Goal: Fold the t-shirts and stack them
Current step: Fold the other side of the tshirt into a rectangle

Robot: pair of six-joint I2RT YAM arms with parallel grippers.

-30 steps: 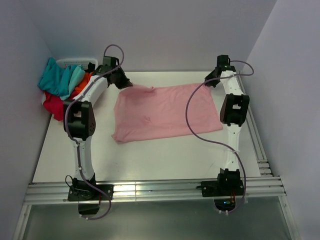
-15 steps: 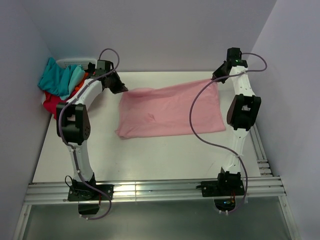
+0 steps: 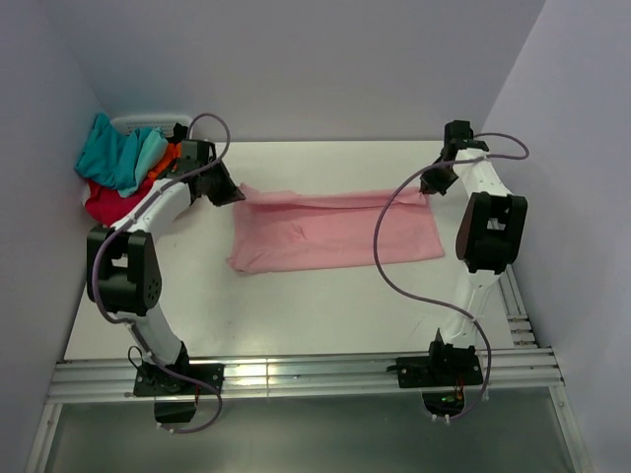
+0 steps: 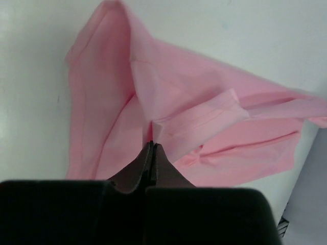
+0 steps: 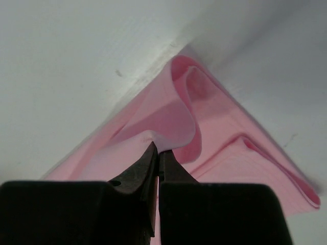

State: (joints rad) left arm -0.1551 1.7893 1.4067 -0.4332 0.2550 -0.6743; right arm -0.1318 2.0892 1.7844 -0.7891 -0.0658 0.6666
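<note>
Left gripper (image 4: 152,148), right gripper (image 5: 157,153) clamping pink t-shirt (image 3: 335,232), far edge drawn nearer

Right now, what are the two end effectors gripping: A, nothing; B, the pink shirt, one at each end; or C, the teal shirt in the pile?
B: the left end effector and right end effector are each pinched shut on the pink shirt; the teal shirt lies in the far-left pile.
</note>
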